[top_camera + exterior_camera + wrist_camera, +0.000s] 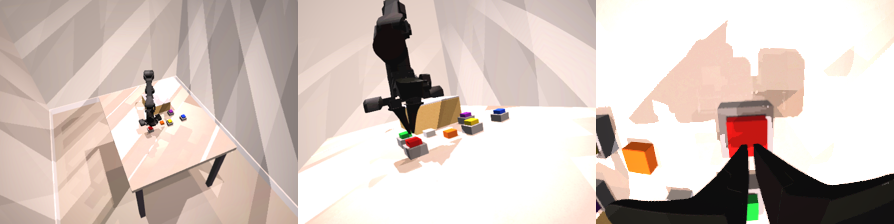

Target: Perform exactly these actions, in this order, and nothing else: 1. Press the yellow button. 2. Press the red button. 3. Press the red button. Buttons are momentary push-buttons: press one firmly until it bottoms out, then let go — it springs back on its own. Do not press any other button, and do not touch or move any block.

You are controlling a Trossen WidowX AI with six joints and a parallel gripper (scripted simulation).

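Note:
My gripper is shut and empty, pointing down. Its fingertips are a little above the red button, with a small gap in the exterior view. The red cap stands raised on its grey base. In the wrist view the tips overlap the cap's near edge. The yellow button stands to the right of the red one in the top and exterior views, its cap raised, away from the gripper.
A green button is close behind the red one. An orange block and a white block lie nearby. Purple and blue buttons stand farther right. A tan box stands behind.

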